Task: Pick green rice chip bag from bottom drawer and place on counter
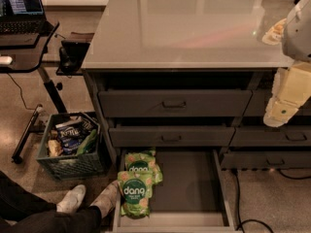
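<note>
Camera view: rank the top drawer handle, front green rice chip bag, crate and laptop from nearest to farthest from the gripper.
The gripper hangs at the right edge of the view.
1. Top drawer handle, centre.
2. Front green rice chip bag, left side of the bottom drawer.
3. Crate, on the floor at left.
4. Laptop, far upper left.

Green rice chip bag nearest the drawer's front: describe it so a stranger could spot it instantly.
Under the wide pale grey counter, the bottom drawer stands open. At its left lie two light green "dang" pouches; the green rice chip bag is the one nearer the front rim, overlapping its twin behind. The gripper hangs far right, higher than the counter.
</note>
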